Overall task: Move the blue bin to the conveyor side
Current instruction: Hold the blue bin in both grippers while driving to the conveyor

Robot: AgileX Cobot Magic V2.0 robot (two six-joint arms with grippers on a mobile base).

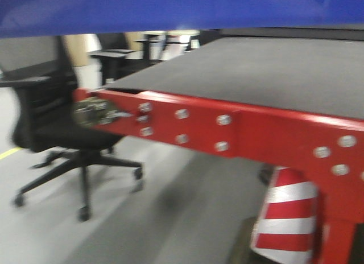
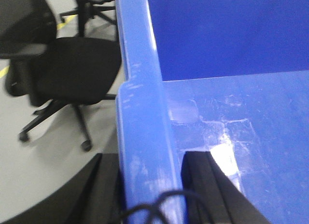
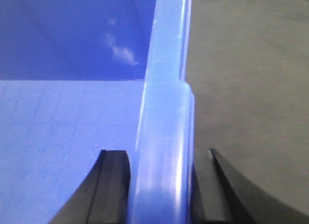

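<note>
Here, the blue bin [image 1: 170, 11] fills the top edge of the front view as a wide blue band. It seems to be held off the ground, near the camera. Below and beyond it lies the conveyor side [image 1: 244, 70], a flat dark grey belt edged by a red frame [image 1: 256, 130] with round silver bolts [image 1: 223, 120]. The bin does not appear to rest on the belt yet, so the carry looks unfinished.

A bin this wide likely needs both arms, one gripping the thick rim on each side to keep it level.

The right gripper [image 3: 161, 180] is clamped on the rim. One black finger [image 3: 113, 185] presses the inside wall and the other presses the outside, with the rim filling the narrow gap between them.

The left gripper [image 2: 149, 185] straddles the opposite rim in the same way. Its inner finger [image 2: 207, 185] lies against the inside wall. The outer one is a blurred dark shape, but it appears closed on the rim too. A thin black cable [image 2: 159, 202] loops across the rim.

A black office chair [image 1: 57, 122] stands on the grey floor [image 1: 142, 218] to the left. A red and white striped cone [image 1: 287, 218] sits under the frame.
</note>
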